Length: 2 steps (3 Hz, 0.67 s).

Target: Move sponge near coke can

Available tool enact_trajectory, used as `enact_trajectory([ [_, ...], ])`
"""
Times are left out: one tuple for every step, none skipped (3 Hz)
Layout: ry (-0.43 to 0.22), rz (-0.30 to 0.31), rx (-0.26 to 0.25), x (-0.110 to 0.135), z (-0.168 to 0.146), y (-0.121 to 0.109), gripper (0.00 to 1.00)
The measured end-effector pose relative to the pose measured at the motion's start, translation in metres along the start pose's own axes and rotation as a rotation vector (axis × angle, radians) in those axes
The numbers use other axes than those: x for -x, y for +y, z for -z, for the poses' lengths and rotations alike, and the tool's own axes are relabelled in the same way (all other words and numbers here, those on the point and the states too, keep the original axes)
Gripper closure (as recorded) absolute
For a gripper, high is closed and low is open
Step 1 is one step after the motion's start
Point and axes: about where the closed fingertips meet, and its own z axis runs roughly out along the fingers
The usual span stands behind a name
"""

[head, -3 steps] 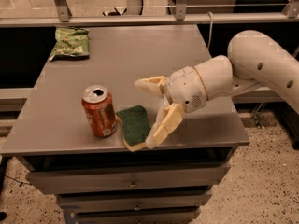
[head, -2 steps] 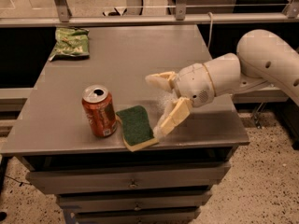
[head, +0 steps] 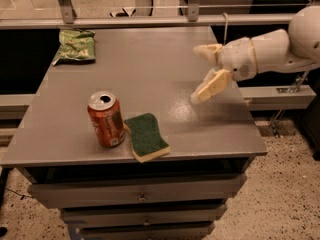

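Note:
The sponge [head: 145, 137], dark green on top with a pale yellow base, lies flat near the table's front edge. It sits right beside the coke can [head: 106, 118], a red-orange can standing upright just to its left. My gripper [head: 199, 74] is up and to the right of the sponge, well apart from it, above the table's right side. It is open and empty, with its cream fingers [head: 212, 85] spread.
A light green snack bag [head: 75, 45] lies at the table's far left corner. The grey table [head: 150, 69] stands on a drawer cabinet [head: 140, 196]. A metal rail [head: 150, 21] runs along the back, and my white arm [head: 280, 44] reaches in from the right.
My gripper has pulled away from the sponge, up and to the right. The sponge stays beside the can.

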Motion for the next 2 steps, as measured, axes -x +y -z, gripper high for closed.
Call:
enact_trajectory([
  [-0.038, 0.084, -0.172, 0.0404, 0.0656, -0.058, 0.0],
  [-0.037, 0.081, -0.166, 0.039, 0.0632, -0.0572, 0.0],
])
